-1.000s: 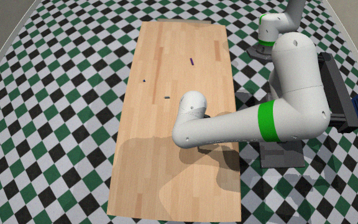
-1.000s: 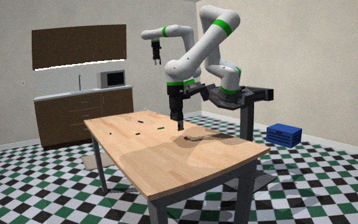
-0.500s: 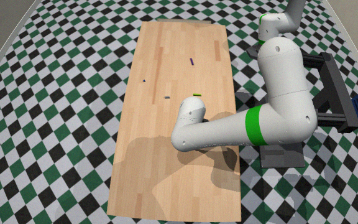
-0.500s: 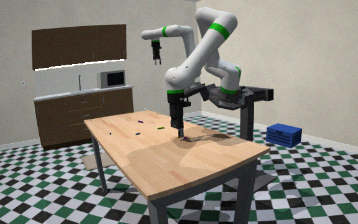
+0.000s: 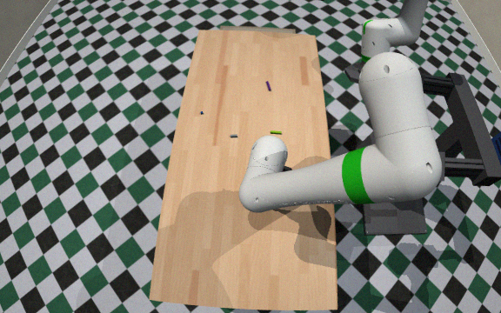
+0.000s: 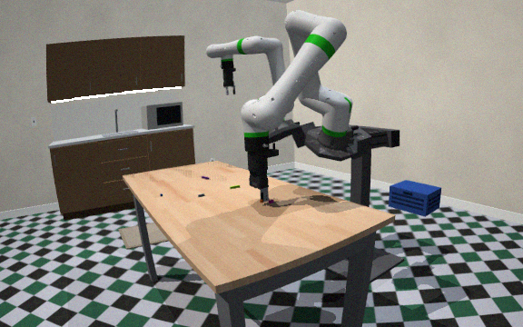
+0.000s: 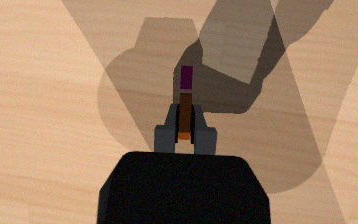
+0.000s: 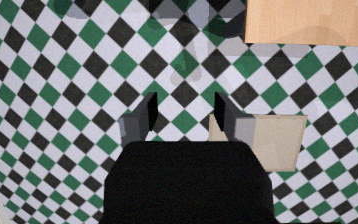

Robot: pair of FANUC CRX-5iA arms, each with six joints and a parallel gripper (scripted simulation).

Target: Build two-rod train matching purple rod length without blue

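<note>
The orange rod (image 6: 261, 201) (image 7: 185, 114) is being grasped across its width by the left gripper (image 6: 264, 198) (image 7: 184, 115), with one finger being pressed to each long side. In the left wrist view its long axis is running up and down the picture, between the fingers and out past their tips, and its far end is being pointed at the magenta rod (image 6: 271, 201) (image 7: 186, 77). The magenta rod is being seen just beyond that end, its own long axis running nearly the same way, so that the two are being held almost in one line; a narrow gap is being shown between their ends. Whether the orange rod is being borne by the table (image 5: 250, 269) (image 6: 289, 232) (image 7: 25, 150) (image 8: 310, 22) cannot be told.

In the top view both rods are being hidden by the left arm (image 5: 303, 187) (image 6: 284, 91). The purple rod (image 5: 268, 86) (image 6: 205, 177) is being left lying well apart, its long axis slanting slightly off the picture's vertical there. The lime rod (image 5: 276, 132) (image 6: 234, 187) is being seen lying nearly crosswise in that view, as is the grey rod (image 5: 233, 136) (image 6: 202, 195); the blue rod (image 5: 202, 113) (image 6: 161, 195) is lying near the table's long edge.

The right gripper (image 6: 230, 92) (image 8: 185, 104) is being held released, its fingers being spread wide above the floor (image 5: 81, 174) (image 6: 107, 282) (image 8: 70, 80).
</note>
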